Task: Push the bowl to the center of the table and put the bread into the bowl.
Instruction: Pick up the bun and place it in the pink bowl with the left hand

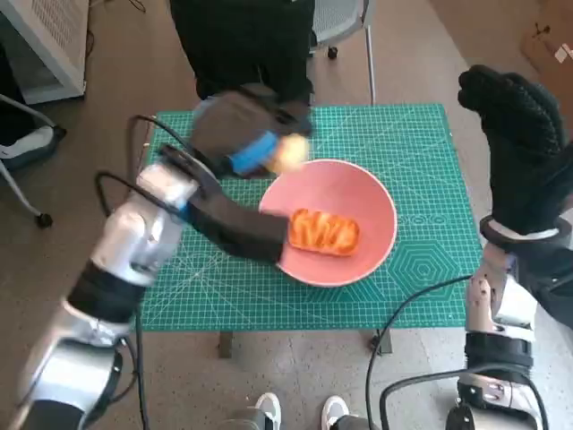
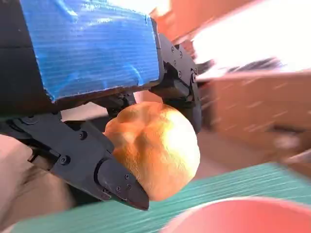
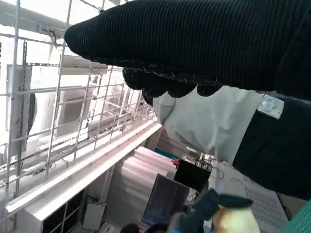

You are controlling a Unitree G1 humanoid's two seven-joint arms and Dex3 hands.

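While bowl [image 1: 328, 222] waits, left hand [image 1: 240, 133] grips bread [image 2: 154, 148].

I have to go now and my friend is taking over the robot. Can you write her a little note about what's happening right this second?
Left hand: holds a round bread roll between its fingers, raised above the far rim of the pink bowl.
Right hand: raised off to the right of the table, holding nothing, away from the work.
Bowl: sits about mid-table on the green mat.
Done: bowl looks centred; one glazed bread already lies inside it.
Left: lower the roll into the bowl and let go, then pull the left hand back.
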